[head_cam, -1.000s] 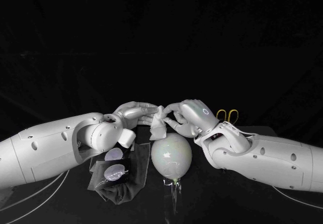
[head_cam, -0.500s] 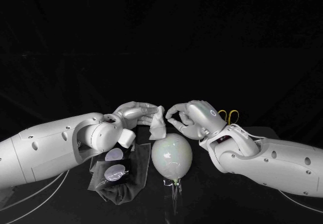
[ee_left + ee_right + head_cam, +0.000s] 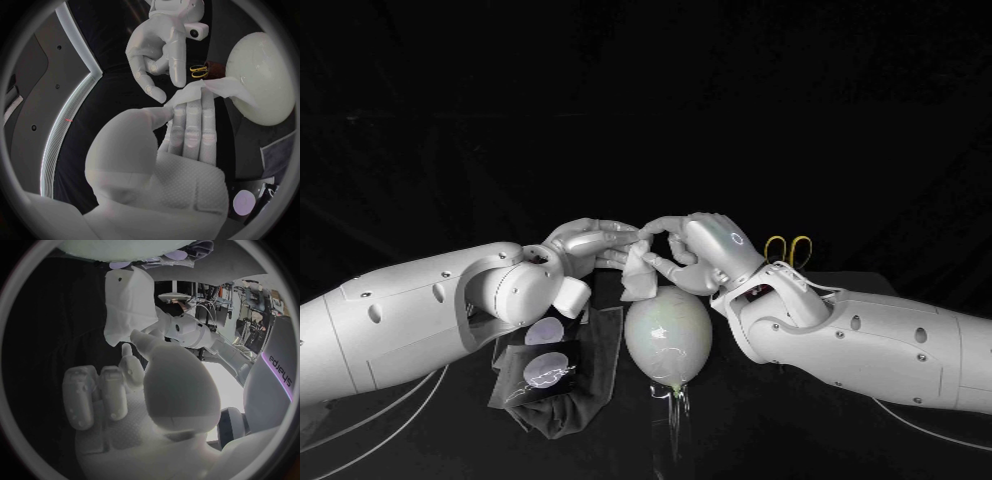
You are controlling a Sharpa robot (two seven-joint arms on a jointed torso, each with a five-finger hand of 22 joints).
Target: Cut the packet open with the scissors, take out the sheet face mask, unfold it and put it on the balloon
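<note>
On the black table (image 3: 776,440) the balloon (image 3: 666,335) lies in the middle, with the packet (image 3: 557,385) beside it and the scissors (image 3: 788,248) behind the right hand (image 3: 701,250). The folded mask (image 3: 639,268) is pinched in the left hand (image 3: 596,243), just over the balloon's far end. The right hand's partly curled fingers are set at its upper edge; whether it is gripped there cannot be told.

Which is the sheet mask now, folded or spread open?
Folded: the sheet mask hangs as a narrow white bundle from the left hand, by the balloon, not spread over it.
</note>
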